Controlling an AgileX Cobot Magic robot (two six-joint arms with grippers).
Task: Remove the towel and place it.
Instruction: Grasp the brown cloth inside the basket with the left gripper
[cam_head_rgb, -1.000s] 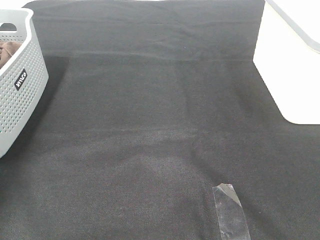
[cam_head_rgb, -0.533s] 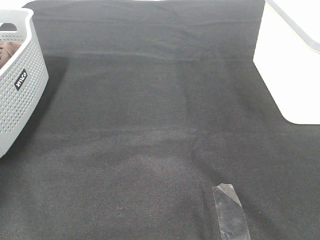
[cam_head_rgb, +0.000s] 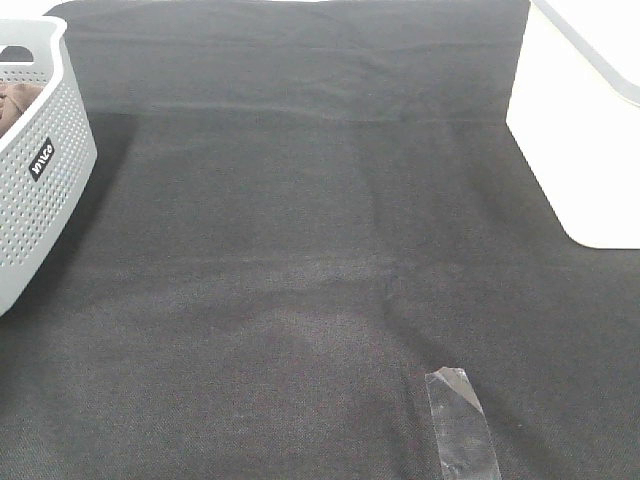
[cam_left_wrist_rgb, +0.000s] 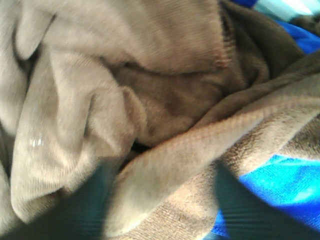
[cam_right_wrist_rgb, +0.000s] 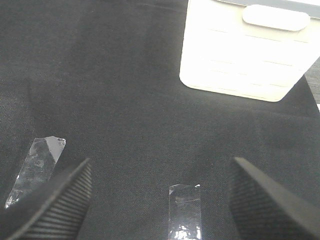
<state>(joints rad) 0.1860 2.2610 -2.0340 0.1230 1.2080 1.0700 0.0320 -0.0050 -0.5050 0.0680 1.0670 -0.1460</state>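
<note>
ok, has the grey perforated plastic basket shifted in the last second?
No. The grey perforated basket sits at the same spot on the black cloth, same gap to the clear tape strip, in the high view.

One grey basket (cam_head_rgb: 40, 190) and one white bin (cam_head_rgb: 575, 150) are counted, with one black cloth (cam_head_rgb: 300, 220) spread under them. Two are counted of tape: one tape strip (cam_right_wrist_rgb: 36, 167) and another tape strip (cam_right_wrist_rgb: 185, 212). One brown towel (cam_left_wrist_rgb: 150, 95) and one blue cloth (cam_left_wrist_rgb: 285, 185) are seen.

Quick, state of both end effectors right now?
Left end effector: half open and closing, close over the towel, nothing gripped.
Right end effector: open, empty, above the cloth.
</note>
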